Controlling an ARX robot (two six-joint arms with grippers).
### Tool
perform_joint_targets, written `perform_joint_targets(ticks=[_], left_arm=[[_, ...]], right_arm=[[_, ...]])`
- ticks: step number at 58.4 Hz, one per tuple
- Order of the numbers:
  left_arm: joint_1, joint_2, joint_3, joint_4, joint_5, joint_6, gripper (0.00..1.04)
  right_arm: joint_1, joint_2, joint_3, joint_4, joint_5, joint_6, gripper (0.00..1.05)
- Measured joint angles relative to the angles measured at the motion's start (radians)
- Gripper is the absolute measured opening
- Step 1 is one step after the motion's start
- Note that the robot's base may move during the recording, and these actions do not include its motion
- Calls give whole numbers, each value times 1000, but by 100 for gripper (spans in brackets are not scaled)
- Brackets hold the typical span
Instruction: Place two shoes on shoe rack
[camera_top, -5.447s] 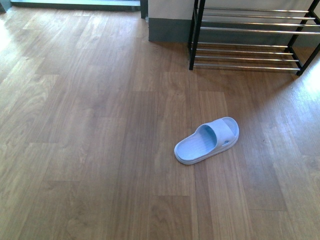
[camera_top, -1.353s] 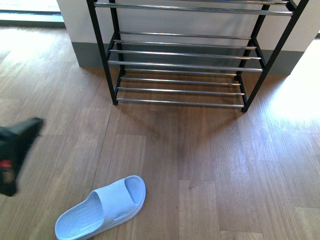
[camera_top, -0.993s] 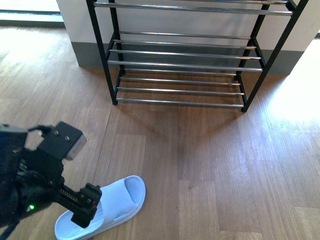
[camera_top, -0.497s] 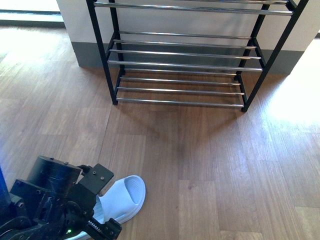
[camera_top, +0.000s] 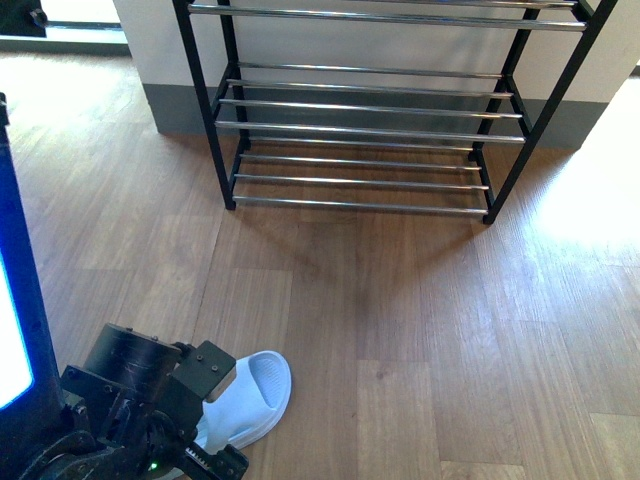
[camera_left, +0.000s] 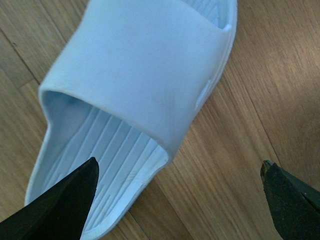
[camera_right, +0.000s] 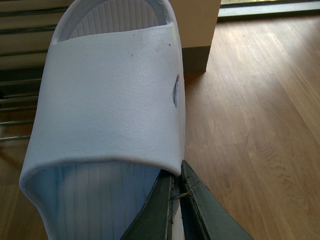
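A pale blue slide sandal (camera_top: 256, 384) lies on the wood floor, toe toward the shoe rack (camera_top: 360, 130). My left arm (camera_top: 140, 395) hangs over its heel end. In the left wrist view my left gripper (camera_left: 180, 197) stands open just above this sandal (camera_left: 140, 75): one finger (camera_left: 67, 202) is over the ribbed footbed, the other is over bare floor. My right gripper (camera_right: 177, 200) is shut on the side wall of a second pale blue slide sandal (camera_right: 105, 95), held up with chrome rack rods (camera_right: 20, 30) behind it. The right gripper does not show in the front view.
A dark upright post with a blue-lit panel (camera_top: 15, 320) fills the left edge of the front view. A white wall with a grey skirting (camera_top: 175, 105) stands behind the rack. Wood floor (camera_top: 430, 330) stretches between the rack and the sandal.
The left arm has come in from the left and lowered over the heel end of the sandal on the floor, covering it. The sandal itself has not moved in the last second.
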Motion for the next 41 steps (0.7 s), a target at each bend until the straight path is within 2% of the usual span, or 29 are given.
perform_joint_targets(ticks=[11, 41], left_arm=[[-54, 48, 40, 7, 9, -33, 95], [-78, 117, 167, -41, -23, -95, 95]], right_arm=[[0, 0, 0, 0, 0, 0, 1], [0, 0, 0, 0, 0, 0, 1]])
